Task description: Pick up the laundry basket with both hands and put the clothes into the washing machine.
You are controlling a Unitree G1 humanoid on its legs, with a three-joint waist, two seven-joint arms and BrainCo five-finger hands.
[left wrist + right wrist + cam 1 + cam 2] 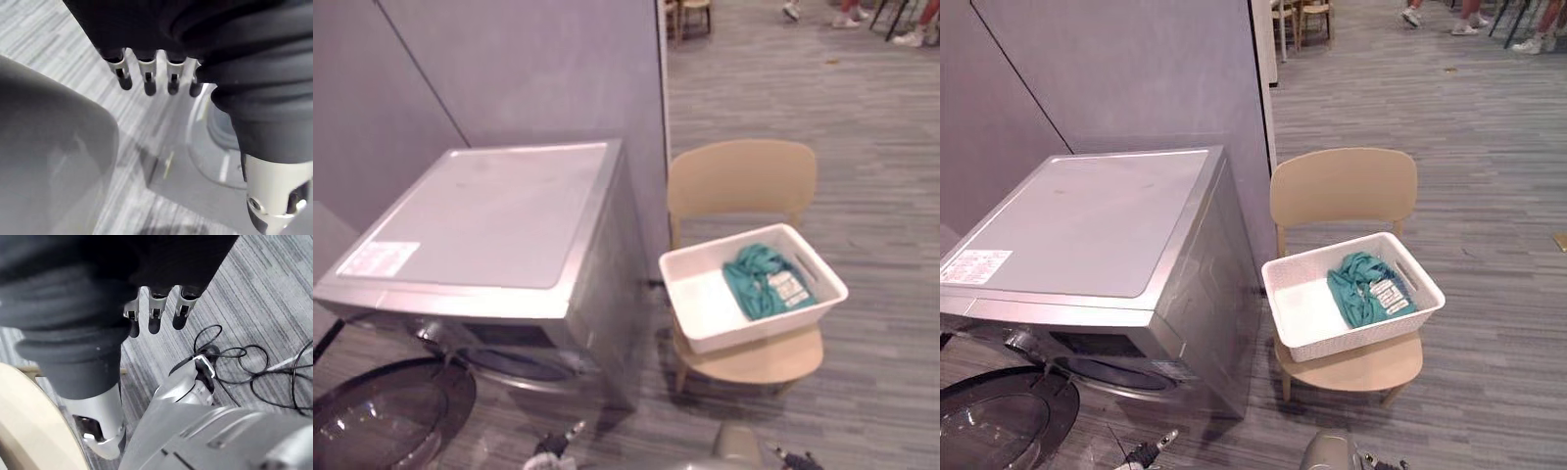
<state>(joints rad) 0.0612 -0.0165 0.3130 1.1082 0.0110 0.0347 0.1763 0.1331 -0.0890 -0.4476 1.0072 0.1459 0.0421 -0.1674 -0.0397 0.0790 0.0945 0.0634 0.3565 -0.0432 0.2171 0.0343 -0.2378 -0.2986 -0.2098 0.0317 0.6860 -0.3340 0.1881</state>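
Observation:
A white laundry basket (pixel 705 338) sits on the seat of a light wooden chair (pixel 744 176), right of the washing machine. Teal clothes (pixel 759 279) with a white label lie bunched in its right half. The silver washing machine (pixel 499 225) stands on the left, its round glass door (pixel 386 411) swung open at the lower left and the drum opening (pixel 519 364) showing in its front. My left hand (pixel 146 78) hangs over the floor near the door, fingers straight and holding nothing. My right hand (pixel 154 318) hangs low beside the chair, fingers straight and empty.
A grey partition wall (pixel 529 69) stands behind the machine and ends at the chair. Striped grey carpet (pixel 881 245) stretches to the right and back. Far behind are more chairs (pixel 690 12) and people's shoes (pixel 911 37).

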